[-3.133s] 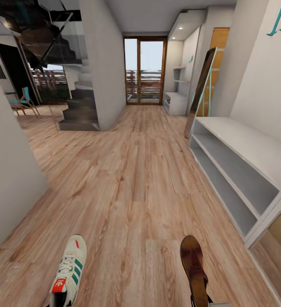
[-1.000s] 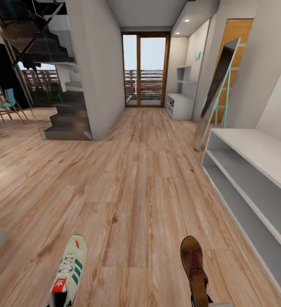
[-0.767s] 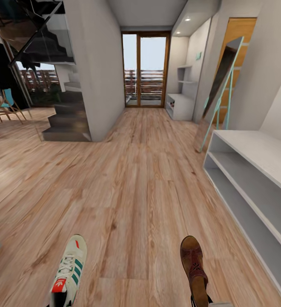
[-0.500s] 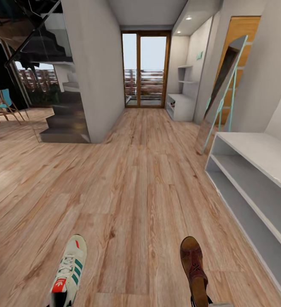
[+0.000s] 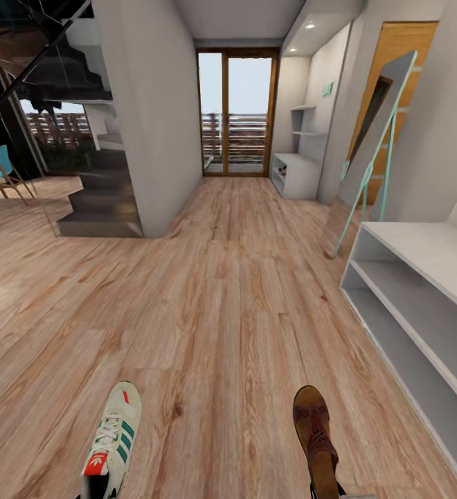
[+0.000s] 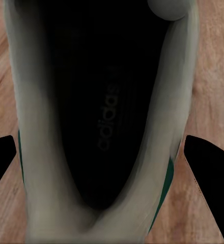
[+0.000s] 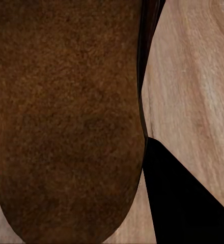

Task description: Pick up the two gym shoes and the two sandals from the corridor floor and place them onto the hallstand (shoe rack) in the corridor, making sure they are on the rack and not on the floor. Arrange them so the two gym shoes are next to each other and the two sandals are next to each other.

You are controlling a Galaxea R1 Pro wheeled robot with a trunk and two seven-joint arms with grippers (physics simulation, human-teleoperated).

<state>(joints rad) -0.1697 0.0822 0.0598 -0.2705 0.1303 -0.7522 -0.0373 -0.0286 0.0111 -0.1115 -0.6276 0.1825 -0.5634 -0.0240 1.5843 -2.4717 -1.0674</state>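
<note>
One cream-white gym shoe (image 5: 112, 441) with green stripes hangs low at the left of the head view, over the corridor floor (image 5: 235, 291). My left gripper (image 6: 109, 168) is shut on it; black fingers (image 6: 210, 170) flank its dark opening (image 6: 99, 101). One dark brown sandal (image 5: 314, 431) hangs at the lower right of the head view. My right gripper (image 7: 74, 168) is shut on it, one black finger (image 7: 180, 195) showing beside the brown insole (image 7: 66, 112). The pale grey hallstand (image 5: 401, 239) stands ahead on the right, its two shelf rows bare. The other gym shoe and sandal are out of view.
A tall mirror with a teal frame (image 5: 375, 142) leans on the wall just beyond the hallstand. A grey pillar (image 5: 152, 118) and dark staircase (image 5: 97, 201) stand on the left. A glass door (image 5: 235, 114) and another pale unit (image 5: 294, 173) close the corridor's far end.
The whole view has shifted: the hallstand and mirror slid right and the left wall dropped out of sight, so the camera moved. Both shoes kept their places in the view.
</note>
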